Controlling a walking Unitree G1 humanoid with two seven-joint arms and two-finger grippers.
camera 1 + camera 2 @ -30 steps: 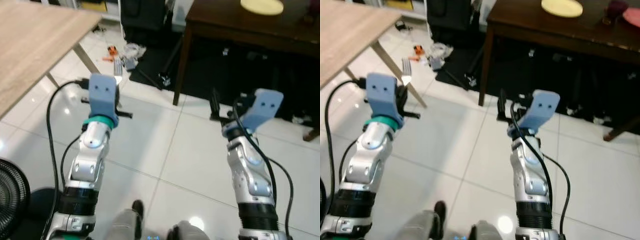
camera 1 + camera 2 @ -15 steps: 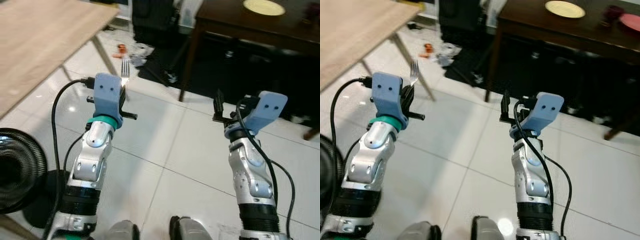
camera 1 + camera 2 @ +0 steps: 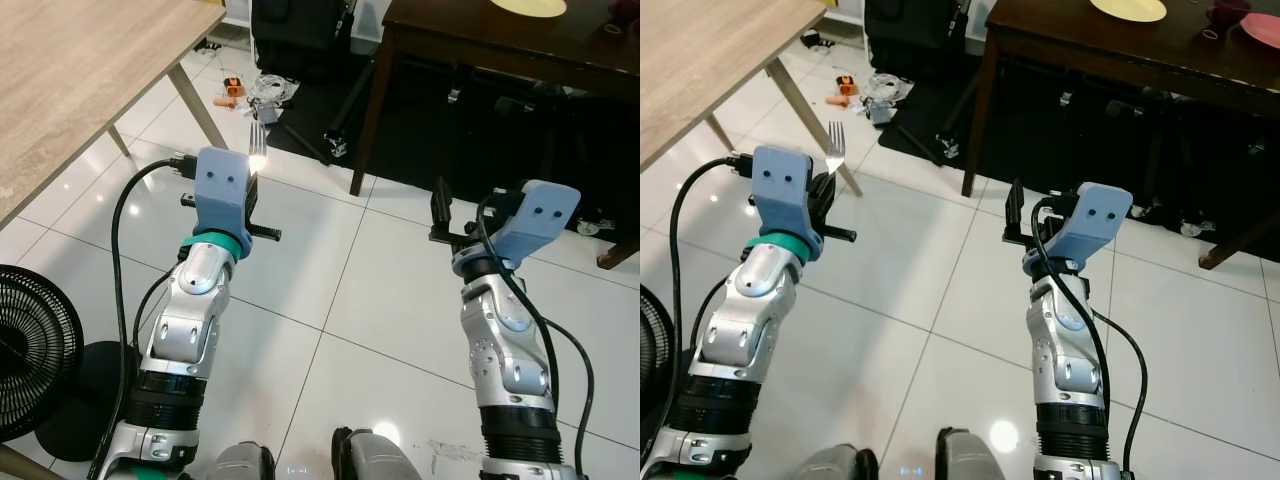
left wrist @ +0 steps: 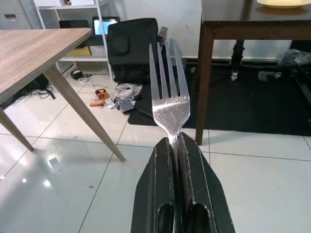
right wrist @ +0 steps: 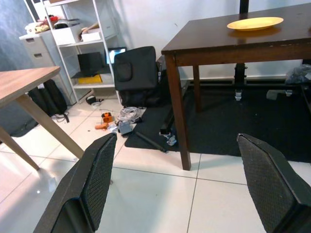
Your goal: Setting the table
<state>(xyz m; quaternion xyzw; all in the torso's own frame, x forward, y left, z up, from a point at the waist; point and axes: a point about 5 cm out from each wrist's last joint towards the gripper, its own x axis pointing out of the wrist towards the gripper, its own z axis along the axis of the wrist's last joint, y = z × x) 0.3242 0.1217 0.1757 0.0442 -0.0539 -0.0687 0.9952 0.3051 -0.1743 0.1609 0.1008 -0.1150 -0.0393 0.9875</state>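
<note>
Roughly level, tines forward, a silver fork (image 4: 168,97) is pinched at its neck between the pressed-together fingers of the left gripper (image 4: 176,145), held in the air above the white tiled floor (image 3: 330,280); its handle is hidden. No writing is readable anywhere. The right gripper (image 5: 187,182) holds nothing, its fingers spread wide. Ahead stands a dark wooden table (image 5: 228,41) bearing a yellow plate (image 5: 254,23), with a light wooden table (image 3: 70,70) on the left.
</note>
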